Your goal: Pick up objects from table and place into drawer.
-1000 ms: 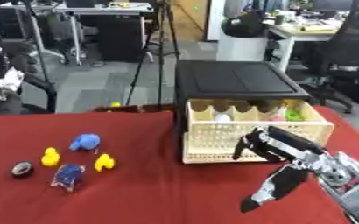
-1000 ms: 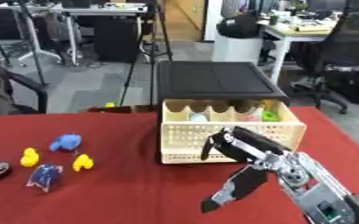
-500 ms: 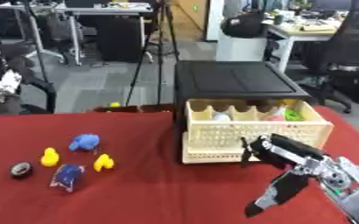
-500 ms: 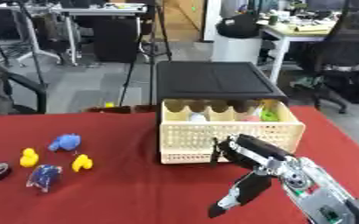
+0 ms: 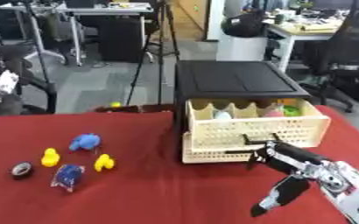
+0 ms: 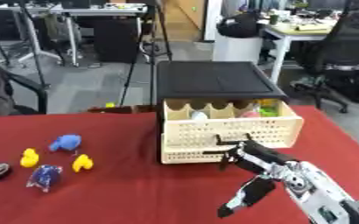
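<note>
left eye view: my right robot hand (image 5: 283, 156) released, fingers straight, at the drawer (image 5: 251, 129) front
drawer: upper one open, holding small items
counter (image 5: 136, 192): toys lie left

A black cabinet (image 5: 240, 83) stands at the far side of the red table (image 5: 152, 192). Its cream lattice drawer (image 5: 251, 129) is pulled out, with small items inside, pale, pink and green. The right hand (image 5: 278, 155) is just in front of the drawer, fingers apparently touching its lower front. Well left of the cabinet lie a blue toy (image 5: 84, 142), two yellow ducks (image 5: 51, 157) (image 5: 103, 162), a dark ring (image 5: 22, 170) and a blue packet (image 5: 67, 176).
</note>
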